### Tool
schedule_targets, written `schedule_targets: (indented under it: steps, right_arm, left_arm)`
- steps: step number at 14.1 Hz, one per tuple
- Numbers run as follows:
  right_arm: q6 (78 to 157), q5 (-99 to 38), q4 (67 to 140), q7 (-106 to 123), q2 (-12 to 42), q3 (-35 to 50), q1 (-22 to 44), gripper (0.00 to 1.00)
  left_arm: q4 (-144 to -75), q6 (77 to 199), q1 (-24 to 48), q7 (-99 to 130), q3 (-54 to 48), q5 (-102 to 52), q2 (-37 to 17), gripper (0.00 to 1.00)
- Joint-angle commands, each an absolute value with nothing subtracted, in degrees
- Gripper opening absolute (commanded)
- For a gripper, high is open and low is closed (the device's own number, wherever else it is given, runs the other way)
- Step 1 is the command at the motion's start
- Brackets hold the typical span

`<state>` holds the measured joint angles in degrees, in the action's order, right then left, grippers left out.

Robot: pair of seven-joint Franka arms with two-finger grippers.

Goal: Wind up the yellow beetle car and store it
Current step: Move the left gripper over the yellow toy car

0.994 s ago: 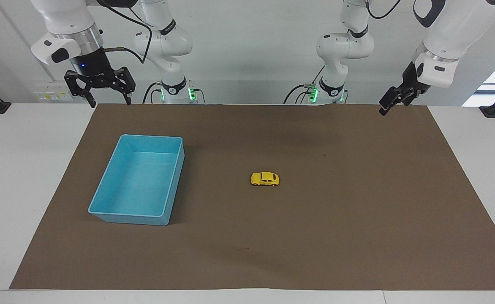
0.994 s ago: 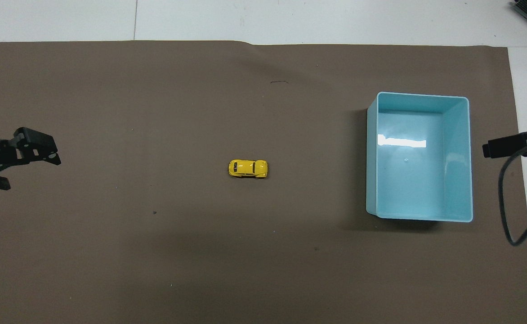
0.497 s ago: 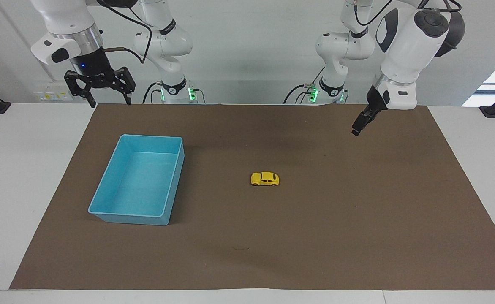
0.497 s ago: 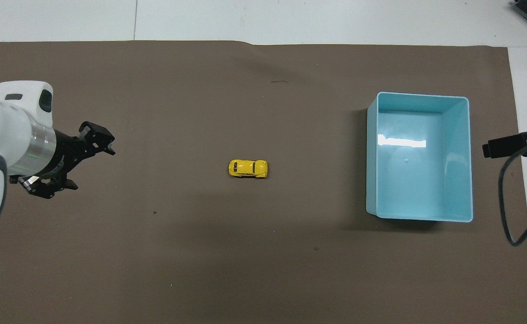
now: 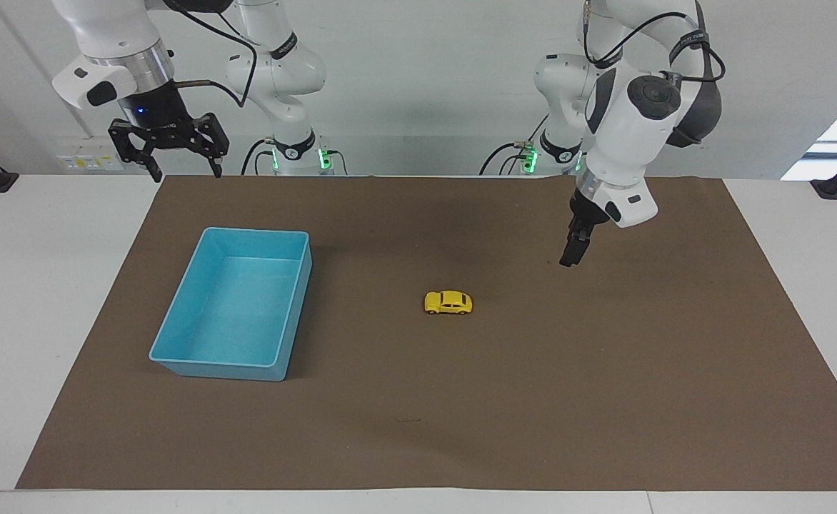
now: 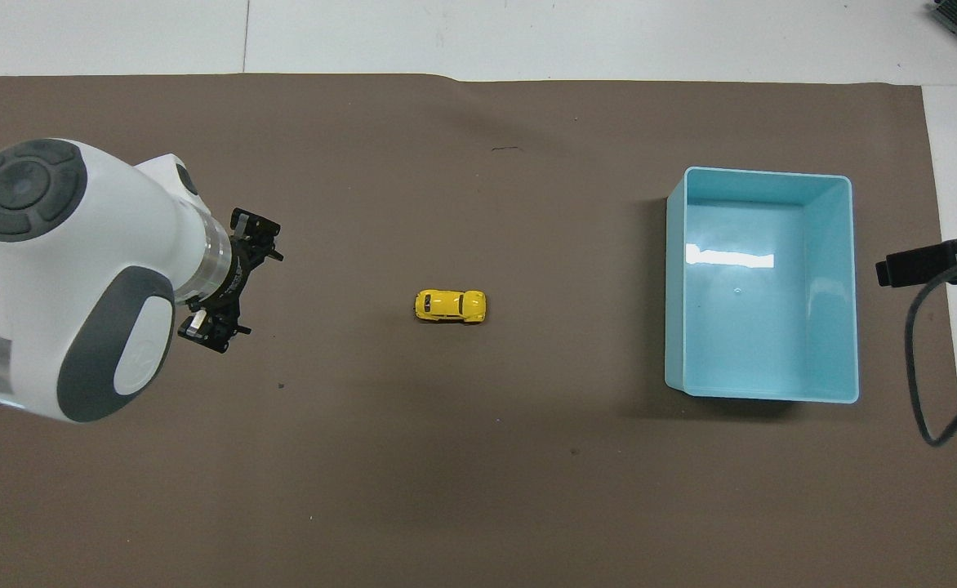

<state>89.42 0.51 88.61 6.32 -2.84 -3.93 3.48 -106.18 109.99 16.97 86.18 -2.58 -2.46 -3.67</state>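
Yellow, the car (image 5: pixel 448 303) sat on its wheels mid-mat (image 5: pixel 604 400) on the surface, well apart from the blue bin (image 5: pixel 176 314) toward the right arm's end. Left gripper (image 5: pixel 568 258) hung over bare mat beside the car, fingers spread. Right gripper (image 5: pixel 183 173) waited, fingers apart, over the mat's edge by the bin.

- The yellow beetle car (image 5: pixel 448 303) is bright yellow with dark windows.
- The bin (image 5: pixel 176 341) is plain light blue.
- The mat (image 5: pixel 604 400) is flat brown.
- The desk (image 5: pixel 33 285) is white.
- Both arms are white; the left tool (image 5: pixel 567 258) and right tool (image 5: pixel 184 173) are black.
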Motion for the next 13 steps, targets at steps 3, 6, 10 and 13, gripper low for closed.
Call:
schedule_targets:
  steps: [3,6,10,13]
  right_arm:
    - [89.2,-0.4,88.9,5.4,-3.5,-4.0,3.3,1.0]
    - [89.2,-0.4,88.9,5.4,-3.5,-4.0,3.3,1.0]
    - [89.3,-0.4,88.9,5.4,-3.5,-4.0,3.3,1.0]
    - [89.2,-0.4,88.9,5.4,-3.4,-4.0,3.3,1.0]
  left_arm:
    - [-106.3,118.5,23.2,106.4,-1.7,-2.9,-9.1,1.0]
    - [-105.6,122.1,25.9,114.5,-1.6,-2.8,-12.3,1.0]
    - [-105.2,123.5,28.2,121.6,-1.8,-3.2,-14.6,1.0]
    - [-104.7,124.7,28.7,123.2,-1.8,-4.5,-14.8,1.0]
